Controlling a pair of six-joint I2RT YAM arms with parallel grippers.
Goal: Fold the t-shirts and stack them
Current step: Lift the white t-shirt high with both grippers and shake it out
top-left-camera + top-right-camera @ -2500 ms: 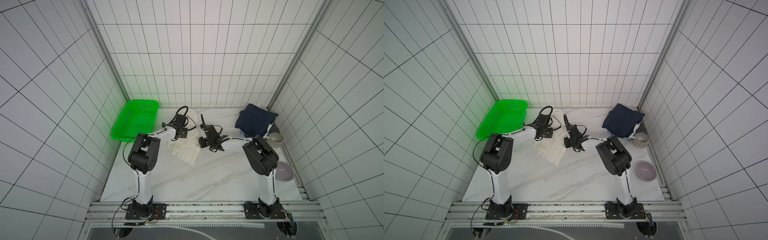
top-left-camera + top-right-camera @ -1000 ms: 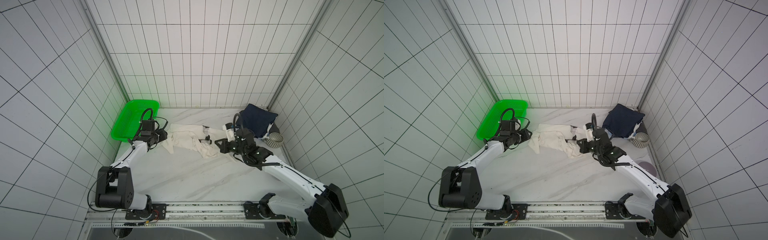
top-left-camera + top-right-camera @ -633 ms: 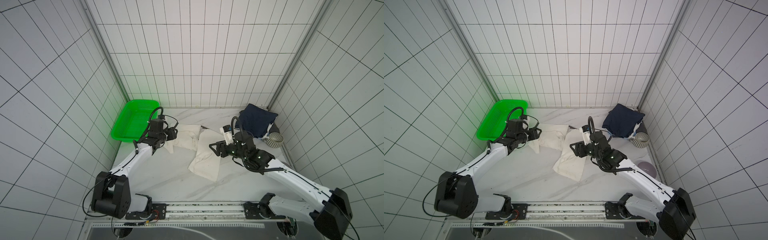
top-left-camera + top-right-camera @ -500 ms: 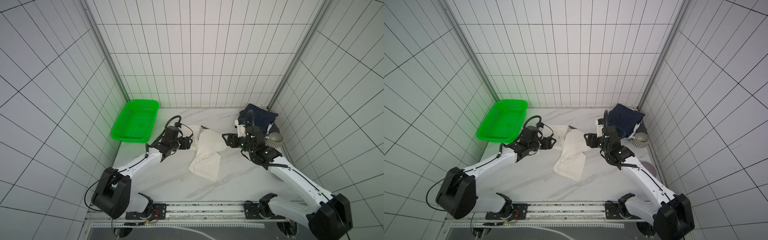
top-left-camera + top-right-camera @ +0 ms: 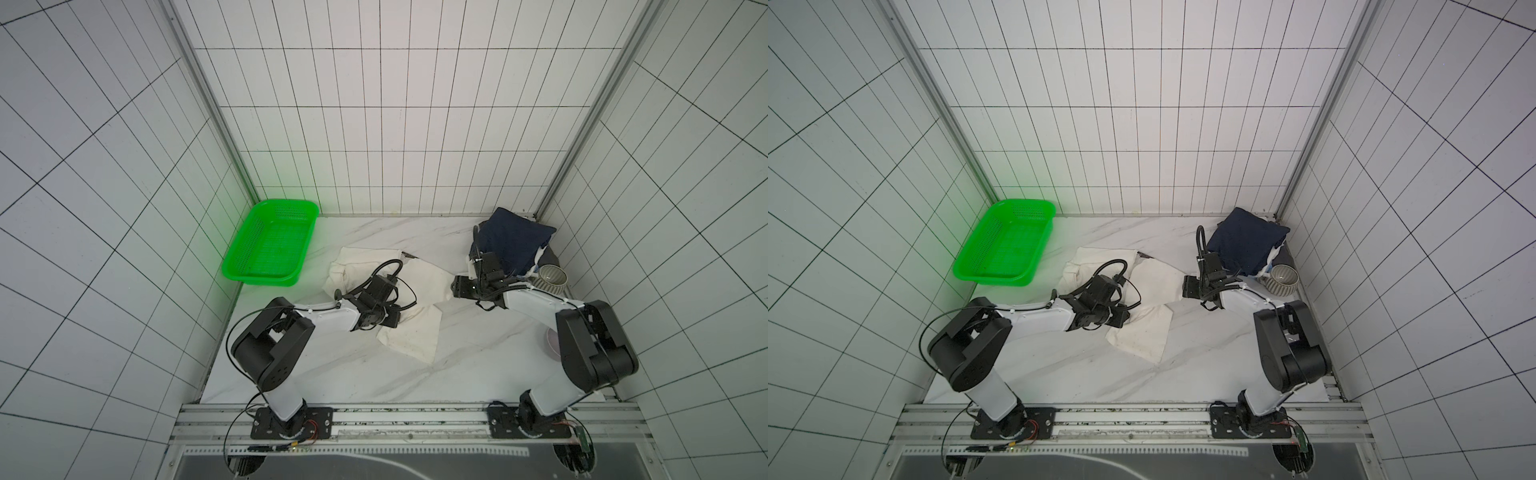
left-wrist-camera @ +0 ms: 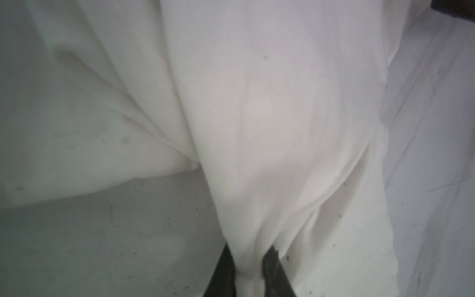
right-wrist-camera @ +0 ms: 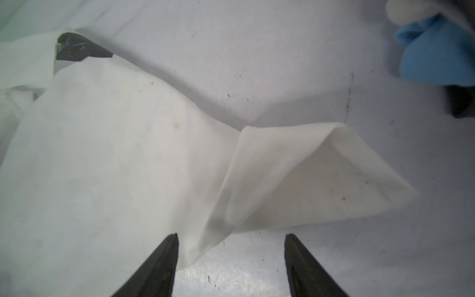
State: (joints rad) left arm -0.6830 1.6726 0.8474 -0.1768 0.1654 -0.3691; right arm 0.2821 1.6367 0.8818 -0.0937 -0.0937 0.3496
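Noted left gripper shifted nearer along cream shirt since the earlier frame; judged step: flattening before folding.
Found smooth marble table bearing limp, creased, specked cream shirt at centre; folded navy shirt at far right corner. Found left gripper clamped on a cloth ridge, right gripper parted, empty, beside doubled sleeve. Next, likely: regrip sleeve, pull flat.

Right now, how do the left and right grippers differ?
The left gripper is shut, pinching a fold of the cream t-shirt; the right gripper is open, the cloth's edge lying loose between its jaws. The left gripper sits over the shirt; the right gripper is at its edge, nearer the navy t-shirt. Both have dark fingers and face the cream t-shirt.
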